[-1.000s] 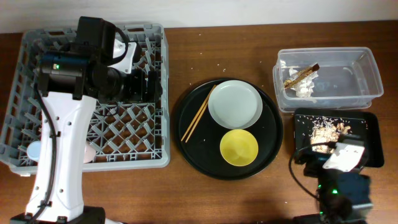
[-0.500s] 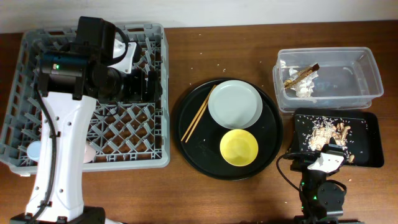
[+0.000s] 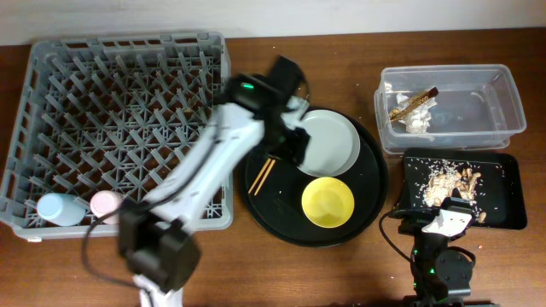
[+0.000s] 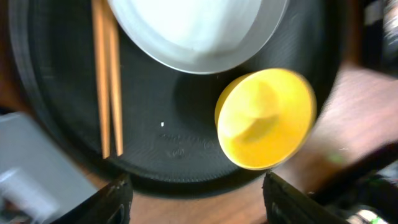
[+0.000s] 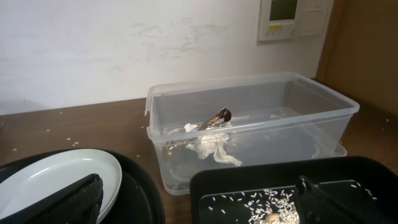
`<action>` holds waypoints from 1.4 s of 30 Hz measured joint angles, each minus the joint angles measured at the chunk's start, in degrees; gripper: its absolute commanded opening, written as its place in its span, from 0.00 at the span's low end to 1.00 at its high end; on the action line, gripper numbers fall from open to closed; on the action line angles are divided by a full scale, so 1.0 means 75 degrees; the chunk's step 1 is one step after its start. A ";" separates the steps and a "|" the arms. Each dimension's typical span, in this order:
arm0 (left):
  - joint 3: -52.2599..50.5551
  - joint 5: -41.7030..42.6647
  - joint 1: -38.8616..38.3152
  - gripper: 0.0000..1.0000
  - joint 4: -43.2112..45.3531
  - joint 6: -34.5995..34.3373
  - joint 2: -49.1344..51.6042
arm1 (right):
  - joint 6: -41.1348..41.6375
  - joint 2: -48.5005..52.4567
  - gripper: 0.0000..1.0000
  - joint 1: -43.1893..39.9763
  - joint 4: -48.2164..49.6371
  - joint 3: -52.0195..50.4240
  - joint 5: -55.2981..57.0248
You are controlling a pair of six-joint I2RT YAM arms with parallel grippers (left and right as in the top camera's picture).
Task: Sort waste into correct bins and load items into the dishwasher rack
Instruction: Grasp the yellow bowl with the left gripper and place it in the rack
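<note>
My left gripper [image 3: 286, 147] [image 4: 199, 199] is open and empty, hovering over the left part of the round tray, next to the chopsticks [image 3: 264, 169] [image 4: 107, 81] and the grey plate [image 3: 328, 142] [image 4: 199, 31]. The yellow bowl [image 3: 328, 203] [image 4: 264, 118] sits in front of the plate. The blue cup [image 3: 53, 207] and pink cup [image 3: 107, 203] stand in the grey rack [image 3: 119, 85]. Tissue [image 3: 415, 122] [image 5: 211, 146] and the wrapper [image 3: 412, 102] [image 5: 214, 118] lie in the clear tub [image 3: 512, 94] [image 5: 249, 93]. Food scraps [image 3: 448, 181] [image 5: 261, 199] lie in the black rectangular tray [image 3: 508, 213] [image 5: 249, 177]. My right gripper [image 3: 450, 217] [image 5: 199, 205] is open and empty at that tray's front edge.
The plate, bowl and chopsticks rest on a large round black tray [image 3: 367, 213] [image 4: 168, 143] in the middle of the brown table. Rice grains are scattered on the wood near the tub. The plate's edge also shows in the right wrist view [image 5: 56, 177].
My left arm has swung right from over the rack to over the round tray, uncovering the two cups. My right arm lowered at the black rectangular tray earlier and now holds still.
</note>
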 measured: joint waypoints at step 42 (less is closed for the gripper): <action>0.2815 -1.0217 0.3949 0.00 -0.2215 -0.4127 0.2634 | 0.0000 0.0000 0.99 -0.0003 0.0006 -0.0006 0.0000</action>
